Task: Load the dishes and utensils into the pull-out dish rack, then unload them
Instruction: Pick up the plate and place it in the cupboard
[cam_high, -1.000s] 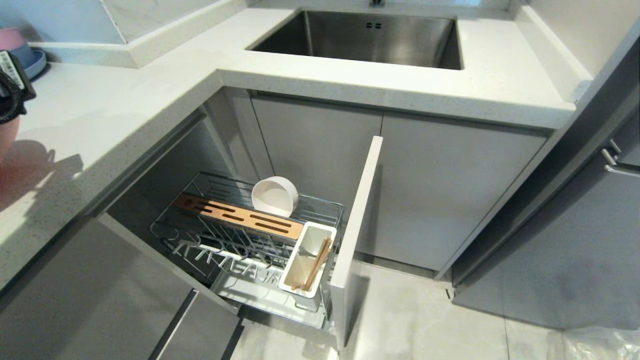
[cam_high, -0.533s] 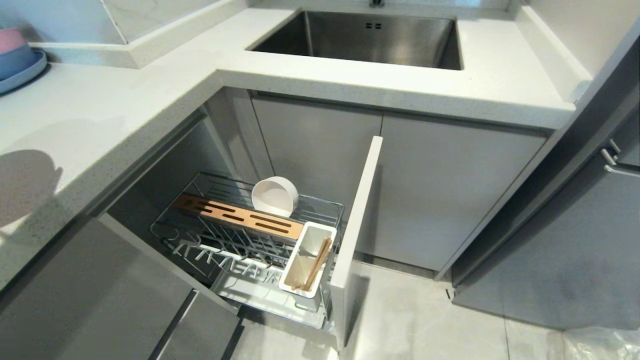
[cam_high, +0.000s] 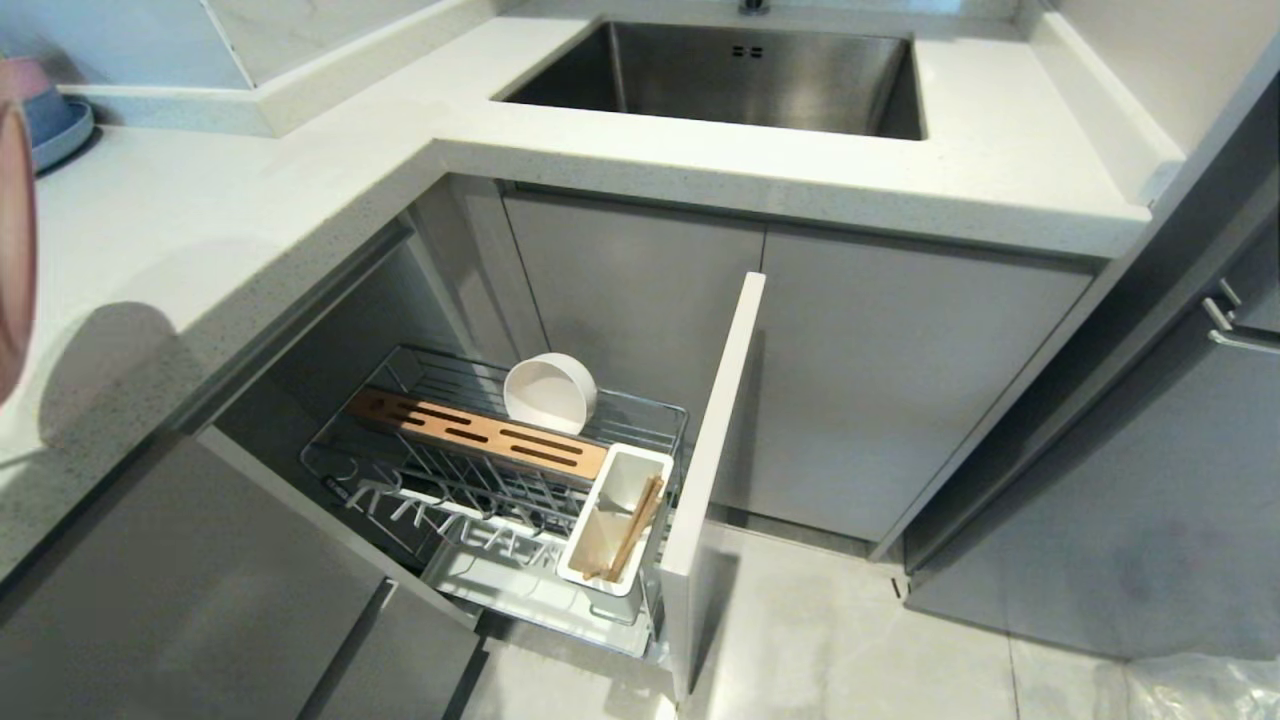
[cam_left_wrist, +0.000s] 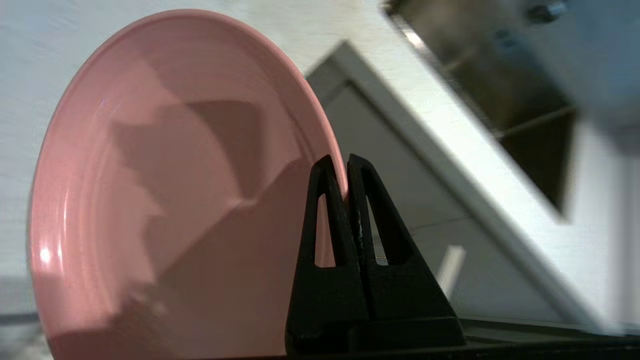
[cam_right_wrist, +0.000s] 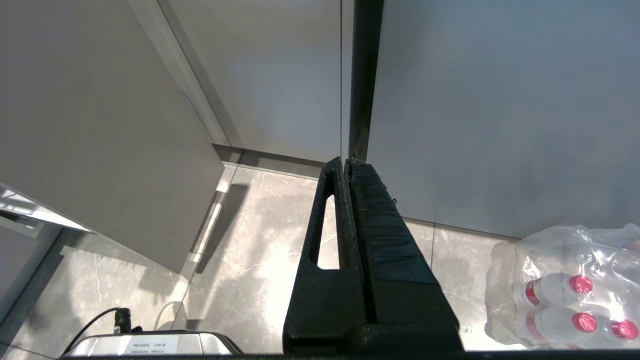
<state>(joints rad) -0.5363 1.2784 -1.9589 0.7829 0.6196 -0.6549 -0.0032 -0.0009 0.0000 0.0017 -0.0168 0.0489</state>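
Pink plate, large, round, glossy: held on edge by the left claw, whose two black fingers are pinched together on the plate's rim; in the head view only a sliver of the plate shows, above the left edge of the white speckled desk, casting a round shadow on it. Cream-white bowl: on its side in the pull-out dish rack, at the rack's rear edge, mouth turned outward, just behind the slotted wooden strip. Chopsticks, light wood, a pair: leaning in the white cutlery caddy at the rack's front right corner, beside the grey cabinet front. Spoon: cannot be made out. Upright plate prongs, chrome wire: none carrying a dish. Blue plate with small stacked bowls: at the desk's far left corner, partly cut off. Steel sink: set into the desk's far edge. Right claw: fingers pressed together on nothing, hanging over the tiled floor near a wrapped pack of bottles with red caps.
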